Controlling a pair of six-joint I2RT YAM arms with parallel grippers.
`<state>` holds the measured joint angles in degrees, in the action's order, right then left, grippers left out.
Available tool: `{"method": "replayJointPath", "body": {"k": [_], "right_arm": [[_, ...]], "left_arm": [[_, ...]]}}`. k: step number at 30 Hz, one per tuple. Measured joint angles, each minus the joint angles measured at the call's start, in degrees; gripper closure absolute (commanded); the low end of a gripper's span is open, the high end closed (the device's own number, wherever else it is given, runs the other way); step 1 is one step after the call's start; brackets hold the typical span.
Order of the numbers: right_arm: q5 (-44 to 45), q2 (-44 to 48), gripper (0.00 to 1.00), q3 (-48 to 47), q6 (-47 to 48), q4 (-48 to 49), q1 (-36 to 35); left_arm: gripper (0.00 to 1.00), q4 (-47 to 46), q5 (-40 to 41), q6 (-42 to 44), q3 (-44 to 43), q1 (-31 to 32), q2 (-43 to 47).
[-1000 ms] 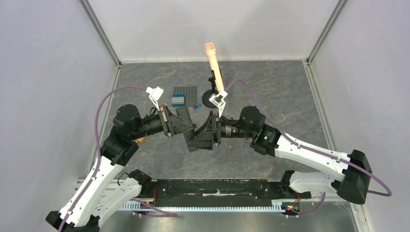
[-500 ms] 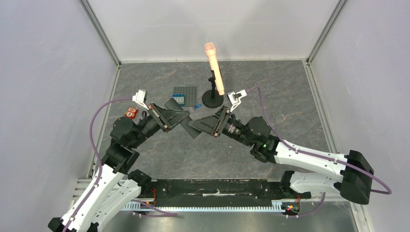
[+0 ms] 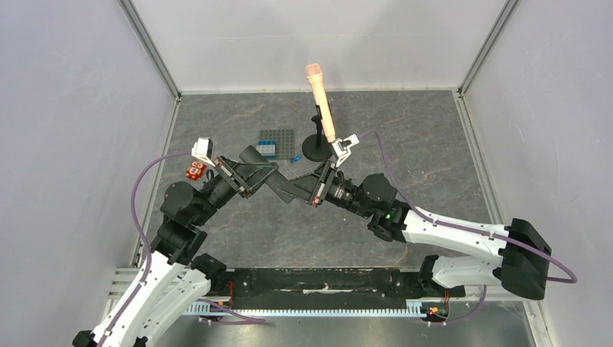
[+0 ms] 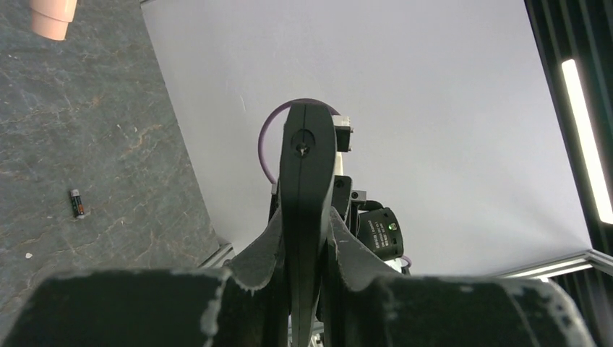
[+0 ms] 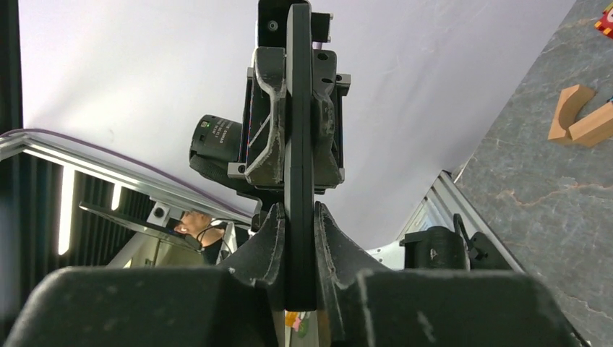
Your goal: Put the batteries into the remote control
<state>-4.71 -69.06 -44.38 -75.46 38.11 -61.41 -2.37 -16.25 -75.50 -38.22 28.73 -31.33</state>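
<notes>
The remote control [image 4: 307, 166] is held in the air between both arms, and each wrist view shows it edge-on as a slim black bar. My left gripper [image 4: 307, 217] is shut on one end of it. My right gripper [image 5: 298, 210] is shut on the other end, its fingers [image 5: 269, 238] pressed against the remote control [image 5: 299, 144]. From above, the left gripper [image 3: 269, 178] and the right gripper [image 3: 295, 189] meet tip to tip over the middle of the table. One battery [image 4: 76, 203] lies on the table surface, apart from both grippers.
A peach microphone [image 3: 320, 97] on a black stand [image 3: 316, 150] rises just behind the right wrist. A grey studded plate [image 3: 278, 137] with a blue brick [image 3: 267, 150] lies behind the grippers. A red piece [image 3: 194, 170] sits at the left. Wooden blocks [image 5: 578, 119] lie on the table.
The right gripper has closed onto the remote control, which the left gripper was holding. Both wrists have swung back and outward, so the grippers now meet further back and higher.
</notes>
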Motion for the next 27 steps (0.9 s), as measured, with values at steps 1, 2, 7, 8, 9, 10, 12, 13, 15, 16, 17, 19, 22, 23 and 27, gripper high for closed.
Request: {"method": "replayJointPath", "body": {"k": [1, 2, 7, 8, 9, 10, 12, 13, 15, 16, 17, 19, 22, 23, 27], "right_arm": [[-0.26, -0.07, 0.97, -0.02, -0.5, -0.02, 0.0], [-0.57, -0.09, 0.98, -0.02, -0.68, 0.02, 0.0], [-2.23, -0.07, 0.99, -0.02, -0.39, -0.13, 0.09], [-3.1, -0.04, 0.99, -0.02, -0.37, -0.26, 0.22], [-4.13, -0.04, 0.99, -0.07, -0.39, -0.28, 0.39], [-5.22, -0.02, 0.99, -0.22, -0.39, -0.5, 0.55], [-7.76, -0.02, 0.99, -0.79, -0.39, -1.33, 1.11], [-8.9, -0.02, 0.99, -1.2, -0.35, -1.9, 1.46], [-11.5, -0.13, 0.99, -2.56, 0.0, -3.45, 2.25], [-12.63, -0.22, 0.99, -3.41, 0.35, -4.26, 2.56], [-13.68, -0.26, 0.99, -4.33, 0.79, -5.16, 2.84], [-14.97, -0.28, 0.99, -5.33, 1.57, -6.97, 3.34], [-16.02, -0.33, 0.99, -5.49, 2.16, -8.39, 3.89], [-16.17, -0.39, 0.99, -5.49, 2.23, -8.68, 4.11], [-16.92, -1.14, 0.98, -5.73, 2.32, -8.61, 4.68]], "left_arm": [[0.67, -0.13, 0.0, -0.02, 0.09, 0.0, 0.24], [0.62, -0.15, 0.02, -0.04, 0.15, 0.0, 0.48], [0.52, 1.9, 0.31, 0.59, 0.17, 0.0, 4.04], [0.53, 2.73, 0.28, 0.98, 0.17, 0.0, 5.25], [0.56, 3.54, 0.24, 1.33, 0.17, 0.0, 6.23], [0.58, 4.55, 0.17, 2.16, 0.17, 0.0, 7.28], [0.61, 6.38, 0.07, 3.76, 0.15, 0.0, 8.9], [0.63, 6.91, -0.04, 4.31, 0.15, 0.0, 9.4], [0.64, 7.54, -0.42, 5.55, 0.15, 0.0, 10.14], [0.65, 7.8, -0.61, 5.99, 0.15, 0.0, 10.25], [0.66, 7.93, -0.83, 6.21, 0.15, 0.0, 10.25], [0.71, 7.85, -1.51, 6.36, 0.07, 0.0, 9.94], [0.74, 7.96, -2.75, 6.47, 0.04, 0.0, 9.07], [0.73, 8.0, -2.84, 6.45, 0.04, 0.0, 8.74], [0.62, 7.93, -2.84, 6.45, 0.04, -0.13, 7.91]]}}
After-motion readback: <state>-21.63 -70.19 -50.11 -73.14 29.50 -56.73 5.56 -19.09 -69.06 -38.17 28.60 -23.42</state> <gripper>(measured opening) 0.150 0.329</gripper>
